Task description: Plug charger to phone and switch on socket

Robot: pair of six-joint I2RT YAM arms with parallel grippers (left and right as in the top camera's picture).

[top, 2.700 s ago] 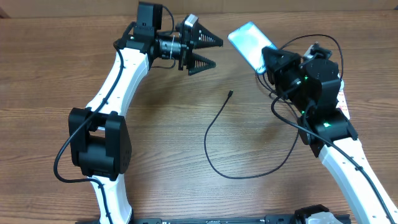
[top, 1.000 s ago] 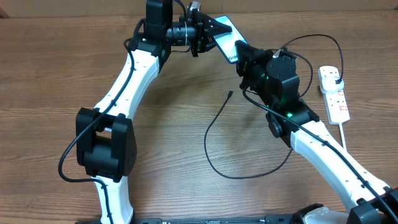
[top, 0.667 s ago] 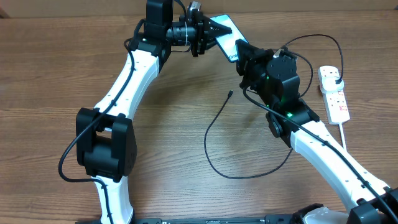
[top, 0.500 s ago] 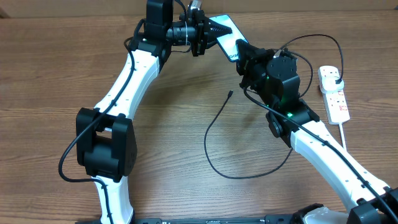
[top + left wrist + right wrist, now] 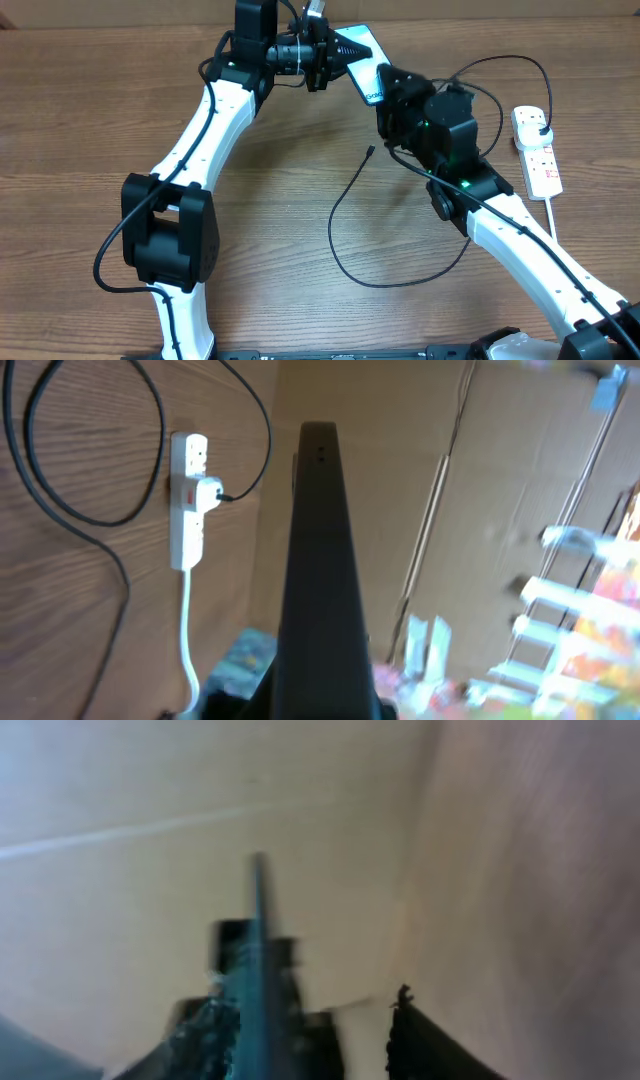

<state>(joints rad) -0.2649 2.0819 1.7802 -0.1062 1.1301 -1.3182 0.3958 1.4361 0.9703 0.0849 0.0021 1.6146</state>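
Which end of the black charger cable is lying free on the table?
The small connector tip, resting on the bare table. The other end, the plug, sits in the white power strip.

Soft, even room light; right wrist view heavily blurred.

Brown wood-grain table (image 5: 80,120) fills the overhead view under even light. A thin tan strip of wall (image 5: 500,8) runs along the far edge. Left wrist view: tan cardboard-like panels (image 5: 500,490) beyond the table, blurred white shelving (image 5: 585,595) with colourful items at right. Right wrist view: blurred pale beige surface (image 5: 120,870), faint light seam across it.
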